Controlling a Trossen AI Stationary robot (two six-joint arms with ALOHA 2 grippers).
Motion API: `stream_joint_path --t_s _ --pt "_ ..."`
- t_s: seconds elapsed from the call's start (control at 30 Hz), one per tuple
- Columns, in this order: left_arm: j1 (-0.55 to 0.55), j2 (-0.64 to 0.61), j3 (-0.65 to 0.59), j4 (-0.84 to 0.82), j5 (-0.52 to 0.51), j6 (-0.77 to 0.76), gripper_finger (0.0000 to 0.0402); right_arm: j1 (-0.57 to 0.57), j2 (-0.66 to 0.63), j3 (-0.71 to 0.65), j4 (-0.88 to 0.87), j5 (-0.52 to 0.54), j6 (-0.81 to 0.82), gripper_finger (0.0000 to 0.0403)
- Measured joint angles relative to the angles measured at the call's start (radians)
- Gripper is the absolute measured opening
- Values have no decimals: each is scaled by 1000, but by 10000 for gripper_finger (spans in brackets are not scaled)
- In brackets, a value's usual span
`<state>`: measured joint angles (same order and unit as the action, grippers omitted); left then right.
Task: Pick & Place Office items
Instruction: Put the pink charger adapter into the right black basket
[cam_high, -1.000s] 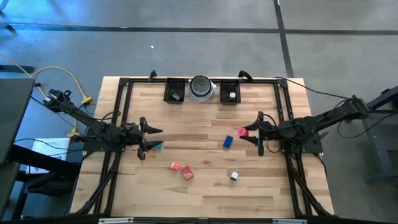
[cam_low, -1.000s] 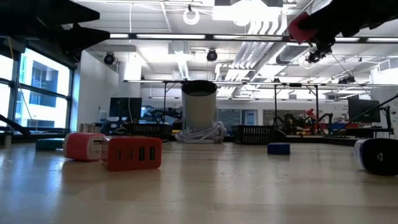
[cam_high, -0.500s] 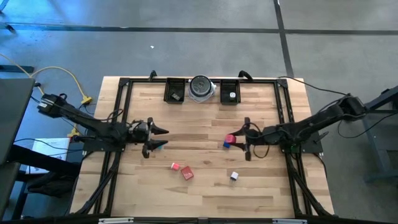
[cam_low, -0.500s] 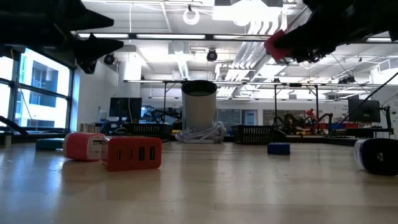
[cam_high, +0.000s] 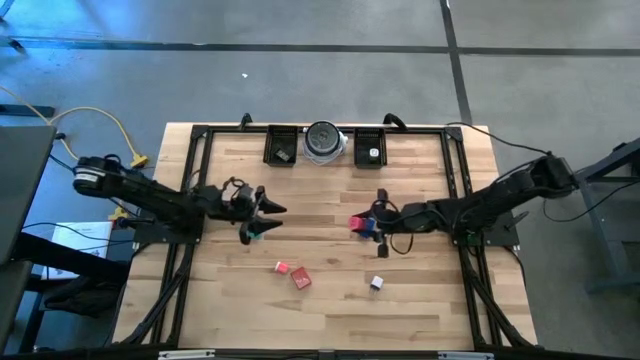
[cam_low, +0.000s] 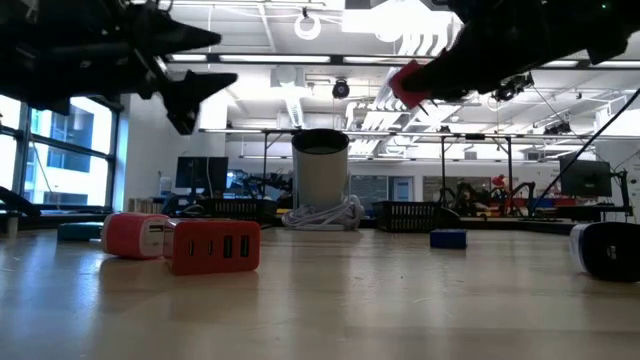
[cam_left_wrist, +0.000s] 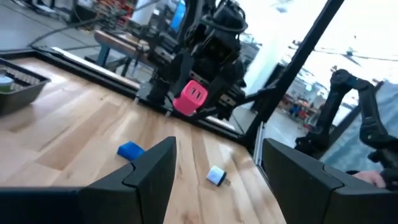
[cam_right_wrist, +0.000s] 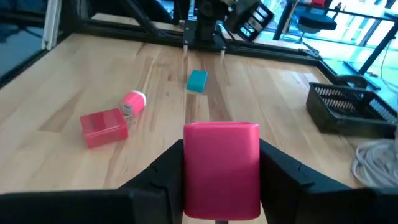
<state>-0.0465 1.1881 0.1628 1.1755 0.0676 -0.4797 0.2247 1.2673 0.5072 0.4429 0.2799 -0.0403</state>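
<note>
Meanwhile the right gripper (cam_high: 362, 223), clamped on the pink block (cam_right_wrist: 221, 160), has carried it inward from the table's right side and now holds it aloft high above the blue block (cam_high: 368, 231). The left gripper (cam_high: 264, 216), fingers spread and empty, has advanced to hang seemingly over the teal piece (cam_right_wrist: 198, 81), likely to take the pink block next.

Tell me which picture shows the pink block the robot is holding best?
The right wrist view: the pink block-shaped plug fills the middle, clamped in the right gripper. The left wrist view shows its pronged face farther off. The low view shows a red corner; the high view only a small pink spot.
</note>
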Motion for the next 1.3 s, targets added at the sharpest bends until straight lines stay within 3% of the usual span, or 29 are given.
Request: stream_joint_path --t_s 0.3,0.7,0.87,1.07,1.3 --pt "25 171 112 -10 54 76 232 -35 36 107 -156 -1 -11 140" --pt "26 185 256 -289 -19 225 232 -36 35 131 -208 36 -15 140" --pt "49 185 311 -369 -12 180 232 -36 77 152 -237 72 -47 140" --pt "81 185 340 -367 53 91 232 -38 185 268 -343 150 -109 140" --pt "84 185 340 -368 55 11 232 -37 278 384 -398 247 -179 140"
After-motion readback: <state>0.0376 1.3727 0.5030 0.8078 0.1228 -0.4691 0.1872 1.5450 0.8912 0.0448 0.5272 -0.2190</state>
